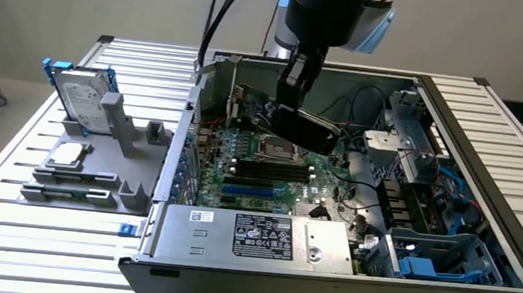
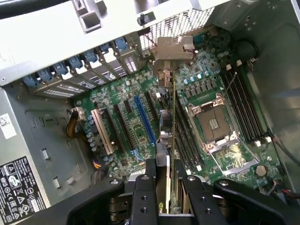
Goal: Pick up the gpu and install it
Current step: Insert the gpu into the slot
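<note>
Black-faced and tilted, the gpu (image 1: 309, 132) hung clamped in the claw (image 1: 292, 104) above the motherboard (image 1: 241, 169), at about one o'clock from the CPU socket (image 1: 275, 146), and seemingly needed levelling and squaring with a slot before any press.

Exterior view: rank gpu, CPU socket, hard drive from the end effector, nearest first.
1. gpu: held in the end effector.
2. CPU socket: on the board below it.
3. hard drive: outside the case, exterior view's left.
</note>
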`<control>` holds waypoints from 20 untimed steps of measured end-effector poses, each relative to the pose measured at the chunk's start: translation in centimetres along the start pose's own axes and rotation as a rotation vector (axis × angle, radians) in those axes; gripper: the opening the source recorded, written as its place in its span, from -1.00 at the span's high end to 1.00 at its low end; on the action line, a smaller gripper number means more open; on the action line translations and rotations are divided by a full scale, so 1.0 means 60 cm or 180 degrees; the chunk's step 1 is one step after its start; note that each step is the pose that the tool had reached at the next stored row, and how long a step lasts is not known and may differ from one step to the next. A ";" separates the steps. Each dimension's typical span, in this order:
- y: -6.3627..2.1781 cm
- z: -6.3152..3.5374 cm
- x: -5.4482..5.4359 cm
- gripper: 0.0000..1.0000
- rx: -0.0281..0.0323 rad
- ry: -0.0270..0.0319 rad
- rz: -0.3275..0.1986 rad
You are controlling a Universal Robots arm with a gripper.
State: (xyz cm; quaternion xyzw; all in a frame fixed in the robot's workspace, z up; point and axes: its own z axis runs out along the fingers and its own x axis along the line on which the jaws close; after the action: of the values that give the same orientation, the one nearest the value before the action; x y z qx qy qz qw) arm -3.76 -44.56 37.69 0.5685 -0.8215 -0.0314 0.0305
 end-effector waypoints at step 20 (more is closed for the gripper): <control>0.002 0.048 0.001 0.48 0.0016 0.0091 -0.1053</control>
State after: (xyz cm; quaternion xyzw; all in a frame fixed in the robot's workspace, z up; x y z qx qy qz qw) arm -4.12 -44.56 34.82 0.6965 -0.7163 -0.0258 0.0351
